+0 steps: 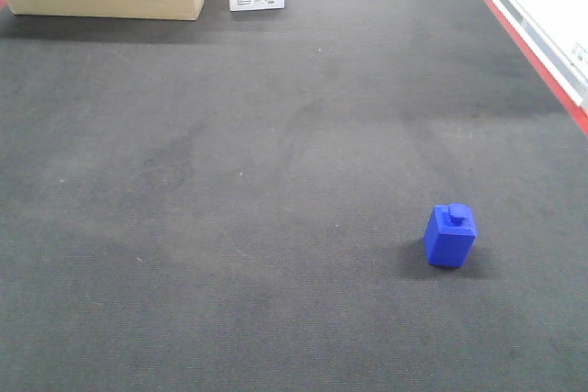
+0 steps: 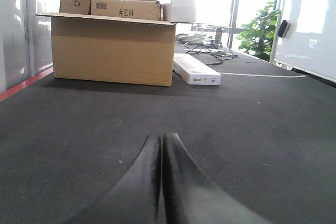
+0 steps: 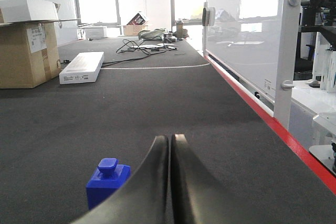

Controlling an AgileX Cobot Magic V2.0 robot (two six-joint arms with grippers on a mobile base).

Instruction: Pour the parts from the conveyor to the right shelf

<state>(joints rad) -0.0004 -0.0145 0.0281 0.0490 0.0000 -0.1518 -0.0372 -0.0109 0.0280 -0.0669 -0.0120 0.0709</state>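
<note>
Nothing of the job is done yet, as far as I can judge. The blue block (image 1: 450,236) stands upright on the conveyor (image 1: 230,181), nub on top, towards the right side of the belt and well short of the red rail (image 1: 542,71) at its edge. No bin or tray for pouring shows in any view, and I cannot make out the right shelf either. Only a white post and some equipment stand beyond the rail on that side.

My right jaws are pressed together with nothing between them. From that wrist the block sits low and just to their left, partly hidden behind them, and I cannot tell whether it touches them. It is certainly not pinched.

My left jaws are pressed together too, over bare belt, pointing at the big cardboard box (image 2: 113,51) and the long white box (image 2: 196,70) at the far end. Neither has anything to do with the job.

So everything is left: spread the right jaws, get the block into them or into a container, lift it off the belt, carry it right and tip it out at the shelf.
</note>
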